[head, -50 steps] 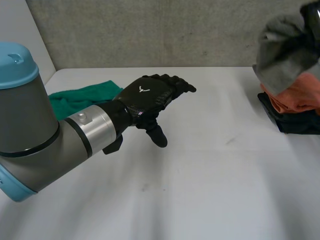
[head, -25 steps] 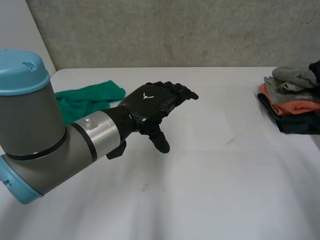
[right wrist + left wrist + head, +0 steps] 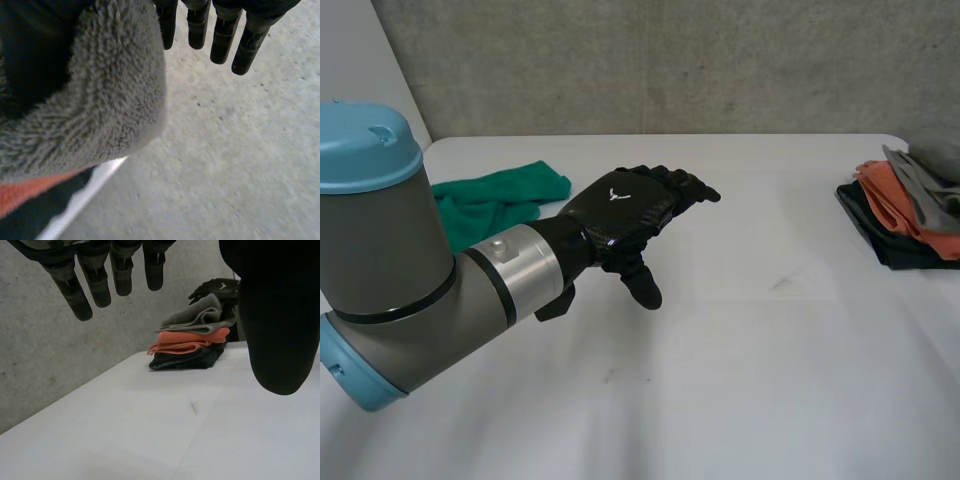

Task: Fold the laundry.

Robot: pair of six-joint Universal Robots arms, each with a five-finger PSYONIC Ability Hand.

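Observation:
A green cloth (image 3: 490, 200) lies crumpled at the table's far left, behind my left arm. My left hand (image 3: 620, 210) hovers open over the middle of the table, its fingers (image 3: 95, 285) straight and holding nothing. At the far right stands a stack of folded laundry (image 3: 900, 220): a dark piece (image 3: 185, 360) at the bottom, an orange one (image 3: 190, 340) on it, a grey one (image 3: 200, 315) on top. My right hand (image 3: 215, 287) is moving at the top of that stack. In the right wrist view its fingers (image 3: 222, 37) are straight and the grey cloth (image 3: 100, 100) lies beside the palm.
The white table (image 3: 740, 380) has a small dark mark (image 3: 780, 283) right of centre. A concrete wall (image 3: 670, 60) runs behind the table. The stack stands close to the table's right edge (image 3: 90, 190), with the floor beyond.
The right hand came down from above the stack with the grey cloth, laid it on top and opened. The left hand drifted slightly to the right.

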